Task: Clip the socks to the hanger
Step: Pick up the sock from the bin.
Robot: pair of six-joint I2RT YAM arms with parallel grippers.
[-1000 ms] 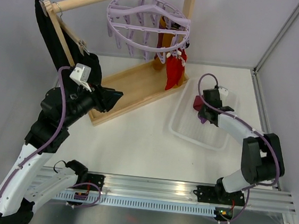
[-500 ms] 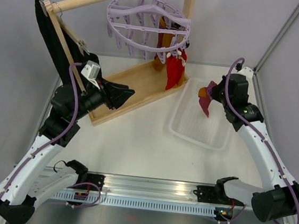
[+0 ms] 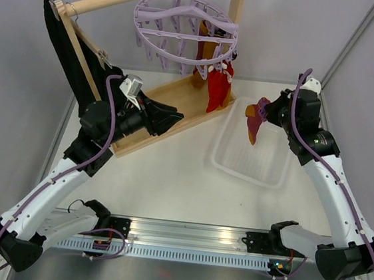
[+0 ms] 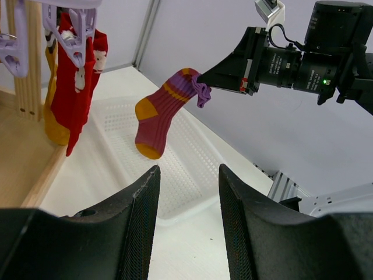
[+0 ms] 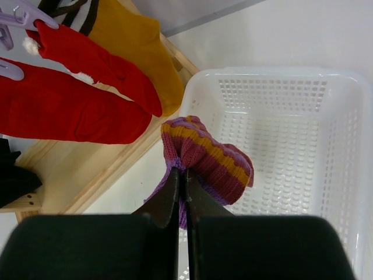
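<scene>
My right gripper (image 3: 265, 112) is shut on the purple cuff of a maroon sock (image 3: 252, 125) with yellow bands, which dangles in the air above the white basket's left end. From the left wrist the same sock (image 4: 159, 114) hangs from the black jaw tips, and in the right wrist view it (image 5: 205, 156) bunches just past my right gripper (image 5: 182, 175). The lavender ring hanger (image 3: 184, 27) hangs from the rack. Red socks (image 3: 217, 90) and a mustard sock (image 3: 206, 48) are clipped to it. My left gripper (image 3: 173, 117) is open and empty over the wooden base, pointing at the held sock.
A white perforated basket (image 3: 254, 168) lies right of the wooden rack base (image 3: 171, 101). A black garment (image 3: 67, 54) on a wooden hanger hangs at the rack's left end. An aluminium rail (image 3: 230, 241) runs along the near edge. Grey walls close in behind and on both sides.
My right arm has lifted the maroon sock out of the basket and carried it straight up. My left arm has reached right, over the wooden base.
</scene>
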